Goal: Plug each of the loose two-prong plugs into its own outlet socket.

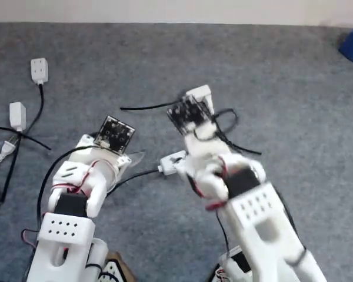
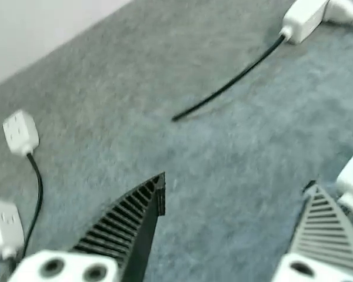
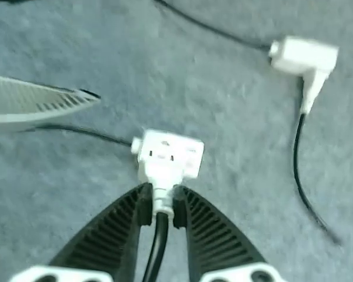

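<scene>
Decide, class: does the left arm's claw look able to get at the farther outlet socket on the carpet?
Probably yes. The left claw is open and empty, and only bare carpet lies between it and the farther outlet socket, though the reach itself is a guess.

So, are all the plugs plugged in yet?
Not yet. Only one plug looks seated: this outlet socket lies bare. In hand: the right gripper is shut on a white cord end, while the left gripper is open and holds nothing. Only the held plug seems left to do.
</scene>
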Motion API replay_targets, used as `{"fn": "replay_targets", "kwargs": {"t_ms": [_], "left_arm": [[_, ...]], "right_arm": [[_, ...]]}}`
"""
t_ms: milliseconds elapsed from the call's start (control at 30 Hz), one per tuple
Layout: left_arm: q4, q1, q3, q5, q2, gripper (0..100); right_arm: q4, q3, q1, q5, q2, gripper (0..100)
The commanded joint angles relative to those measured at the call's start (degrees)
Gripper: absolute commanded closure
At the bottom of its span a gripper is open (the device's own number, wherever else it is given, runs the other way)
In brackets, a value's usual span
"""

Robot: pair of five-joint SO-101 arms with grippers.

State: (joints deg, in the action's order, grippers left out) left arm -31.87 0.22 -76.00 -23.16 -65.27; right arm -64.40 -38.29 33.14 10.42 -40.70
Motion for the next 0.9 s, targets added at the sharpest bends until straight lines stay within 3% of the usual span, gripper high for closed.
{"fn": "replay_targets", "kwargs": {"t_ms": [0, 233, 400, 700, 867], "left_arm": [[1.67, -5.93, -2.24, -0.09, -1.10, 66], [1.67, -13.58, -5.05, -0.18, -1.19, 66], [1.67, -16.57, -6.55, -0.35, -1.19, 66], [5.89, -30.11, -10.68, -2.90, -1.19, 66], [10.20, -36.97, -13.85, -5.27, -1.19, 66]], "right_arm": [[-6.90, 16.40, -1.27, 1.76, 12.97, 99.1], [-25.36, 53.76, -1.19, 8.26, 37.85, 99.1], [-36.70, 73.19, -0.31, 25.05, 52.18, 99.1], [-36.70, 69.23, -1.89, 57.67, 55.69, 99.1], [-36.53, 60.70, -1.54, 69.98, 53.58, 99.1]]}}
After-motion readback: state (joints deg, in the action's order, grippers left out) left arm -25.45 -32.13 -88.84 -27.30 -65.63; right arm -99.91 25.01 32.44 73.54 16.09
